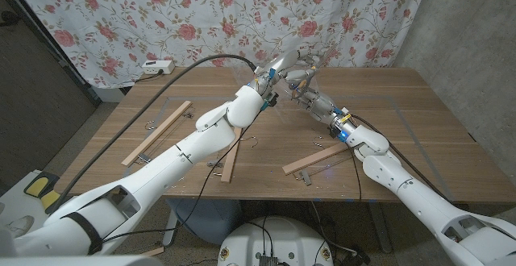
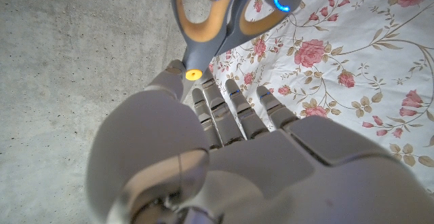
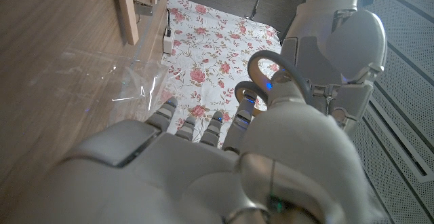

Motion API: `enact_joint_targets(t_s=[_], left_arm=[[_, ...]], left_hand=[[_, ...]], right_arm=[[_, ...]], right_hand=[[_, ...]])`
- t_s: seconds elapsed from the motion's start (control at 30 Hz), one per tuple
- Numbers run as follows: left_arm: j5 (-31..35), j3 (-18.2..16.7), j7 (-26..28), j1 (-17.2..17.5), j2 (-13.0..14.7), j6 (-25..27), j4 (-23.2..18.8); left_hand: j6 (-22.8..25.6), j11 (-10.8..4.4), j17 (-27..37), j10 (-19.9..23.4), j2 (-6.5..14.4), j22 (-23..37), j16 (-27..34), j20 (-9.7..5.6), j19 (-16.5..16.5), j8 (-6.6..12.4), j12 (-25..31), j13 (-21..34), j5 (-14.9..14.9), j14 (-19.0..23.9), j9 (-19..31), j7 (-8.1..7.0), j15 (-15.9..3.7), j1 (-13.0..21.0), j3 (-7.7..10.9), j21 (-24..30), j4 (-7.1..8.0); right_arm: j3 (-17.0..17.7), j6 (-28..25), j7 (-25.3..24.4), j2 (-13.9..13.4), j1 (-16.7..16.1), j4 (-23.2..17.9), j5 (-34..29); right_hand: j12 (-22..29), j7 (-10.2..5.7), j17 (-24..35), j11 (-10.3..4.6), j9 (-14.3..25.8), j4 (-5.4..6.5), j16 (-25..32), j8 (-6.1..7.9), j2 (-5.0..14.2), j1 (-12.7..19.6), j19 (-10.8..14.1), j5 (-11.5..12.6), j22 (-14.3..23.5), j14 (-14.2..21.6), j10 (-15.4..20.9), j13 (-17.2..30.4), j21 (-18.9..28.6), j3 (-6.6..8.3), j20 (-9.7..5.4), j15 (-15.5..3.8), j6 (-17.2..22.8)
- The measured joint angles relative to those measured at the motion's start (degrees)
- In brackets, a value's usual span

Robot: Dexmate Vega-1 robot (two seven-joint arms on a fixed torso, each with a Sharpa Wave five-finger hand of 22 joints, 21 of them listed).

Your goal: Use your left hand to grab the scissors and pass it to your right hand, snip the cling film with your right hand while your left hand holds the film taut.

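Observation:
The scissors (image 1: 280,62), grey with orange-lined handle loops, are held up in the air over the back middle of the table. My left hand (image 1: 264,87) grips them near the pivot, handles pointing away from it; the left wrist view shows the scissors (image 2: 218,20) just past my left hand (image 2: 230,142). My right hand (image 1: 309,87) meets it from the right. In the right wrist view my right hand (image 3: 203,156) has its blue-lit fingertips hooked into the loops of the scissors (image 3: 266,66). The clear cling film (image 3: 115,81) lies spread on the table below.
Three wooden slats (image 1: 157,131) (image 1: 231,157) (image 1: 314,159) with metal clips lie on the table (image 1: 435,137) around the film. A white power strip (image 1: 157,66) sits at the back left edge. A floral curtain (image 1: 201,16) hangs behind.

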Motion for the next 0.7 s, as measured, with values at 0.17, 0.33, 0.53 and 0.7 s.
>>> enact_joint_targets(t_s=[0.17, 0.33, 0.53, 0.7], left_arm=[[0.0, 0.1, 0.0, 0.0, -0.1, 0.0, 0.3], [-0.2, 0.1, 0.4, 0.0, -0.2, -0.5, 0.5], [-0.3, 0.1, 0.6, 0.0, -0.3, -0.6, 0.8], [-0.5, 0.2, 0.7, 0.1, -0.4, -0.7, 1.0]], left_hand=[[0.1, 0.0, 0.0, 0.0, 0.0, 0.0, 0.0, 0.0, 0.0, 0.0, -0.1, 0.0, 0.0, 0.0, 0.0, 0.06, 0.0, 0.0, 0.0, 0.0, 0.0], [0.2, 0.0, 0.0, 0.0, 0.0, 0.0, 0.0, 0.0, 0.0, 0.0, -0.2, 0.0, 0.0, 0.0, 0.0, 0.21, 0.0, 0.0, 0.0, 0.0, 0.0], [0.5, 0.0, 0.0, 0.0, 0.0, 0.0, 0.0, 0.0, 0.0, 0.0, -0.3, 0.0, 0.0, 0.0, 0.0, -0.11, 0.0, 0.0, -0.01, 0.0, -0.01], [0.5, 0.0, 0.0, 0.0, 0.0, 0.0, 0.0, 0.0, 0.0, 0.0, -0.5, 0.0, 0.0, 0.0, 0.0, -0.11, 0.0, 0.0, -0.01, 0.0, -0.01]], right_arm=[[0.2, -0.7, 1.8, 0.8, 0.5, 1.2, 1.2], [0.4, -1.2, 3.3, 1.5, 0.9, 2.5, 2.1], [0.8, -2.0, 5.3, 2.3, 1.3, 3.9, 3.2], [1.0, -2.8, 7.2, 2.8, 1.6, 4.8, 4.1]], right_hand=[[0.0, -0.01, -0.1, 0.39, 0.0, -0.18, 0.0, 0.0, 0.18, 0.6, -0.3, -0.3, 0.0, 0.0, -0.4, 0.0, 0.0, 0.16, 0.32, 0.0, -0.6], [0.0, 0.08, -0.1, 0.61, 0.0, -0.49, -0.4, 0.0, 0.49, 0.9, -0.5, -0.5, 0.0, 0.0, -0.6, 0.0, 0.0, -0.15, 0.45, 0.0, -1.1], [-0.2, 0.19, -0.1, 1.11, 0.0, -0.49, -0.4, -0.29, 0.49, 1.4, -0.6, -0.7, 0.0, 0.0, -1.1, 0.0, 0.0, -0.15, 0.65, 0.0, -2.4], [-0.2, 0.2, -0.1, 1.62, 0.0, -0.49, -0.4, -0.39, 0.71, 1.6, -0.6, -0.7, 0.0, 0.0, -1.6, 0.0, 0.0, -0.15, 1.06, 0.0, -3.9]])
